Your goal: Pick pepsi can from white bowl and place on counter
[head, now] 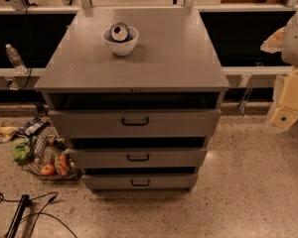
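The pepsi can lies tilted in the white bowl, with its silver top and pull tab facing me. The bowl stands on the grey counter, toward its back left. My gripper shows as pale, blurred parts at the right edge of the view. It is off the counter's right side, above the level of the top and far from the bowl. Nothing is seen in it.
Three drawers with black handles sit under the counter. A clear water bottle stands on a ledge at left. A net bag of groceries and black cables lie on the floor at left. A rail runs behind the counter.
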`<state>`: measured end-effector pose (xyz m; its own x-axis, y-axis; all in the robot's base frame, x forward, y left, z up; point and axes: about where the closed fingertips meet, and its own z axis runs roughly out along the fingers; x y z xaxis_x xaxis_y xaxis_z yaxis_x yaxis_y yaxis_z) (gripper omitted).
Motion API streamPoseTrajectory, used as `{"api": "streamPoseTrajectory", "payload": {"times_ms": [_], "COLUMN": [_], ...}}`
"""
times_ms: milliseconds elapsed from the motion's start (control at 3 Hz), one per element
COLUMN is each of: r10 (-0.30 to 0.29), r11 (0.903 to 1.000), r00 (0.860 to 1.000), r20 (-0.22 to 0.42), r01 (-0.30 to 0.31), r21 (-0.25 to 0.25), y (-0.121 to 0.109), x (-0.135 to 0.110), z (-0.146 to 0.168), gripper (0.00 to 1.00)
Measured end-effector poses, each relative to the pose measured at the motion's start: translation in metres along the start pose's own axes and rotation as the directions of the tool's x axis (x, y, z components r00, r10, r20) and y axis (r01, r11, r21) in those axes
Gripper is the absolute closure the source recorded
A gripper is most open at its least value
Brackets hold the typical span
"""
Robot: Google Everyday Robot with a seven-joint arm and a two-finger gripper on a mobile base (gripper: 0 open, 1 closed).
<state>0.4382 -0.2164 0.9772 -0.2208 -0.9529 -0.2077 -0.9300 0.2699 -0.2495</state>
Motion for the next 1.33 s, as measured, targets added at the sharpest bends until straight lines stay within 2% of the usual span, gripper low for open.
{"api": "streamPoseTrajectory", "payload": {"times_ms": [333,667,1000,1333], "r10": [-0.002,0.001,0.021,-0.063], "r11": [0.9999,0.9980,0.9891,0.9678], "r00": [1.000,0.995,0.942,0.906], "r20": [0.005,0.095,0.336,0.418], "r01": [0.002,-0.007,-0.068,-0.047], "r21": [0.010,0.062,0.130,0.247], "y": [-0.002,-0.024,-0.108,-0.173], "x": [-0.002,-0.011,-0.046,-0.068], "z": [-0.001,-0.001,0.011,0.022], "gripper": [0.00,0.00,0.00,0.00]}}
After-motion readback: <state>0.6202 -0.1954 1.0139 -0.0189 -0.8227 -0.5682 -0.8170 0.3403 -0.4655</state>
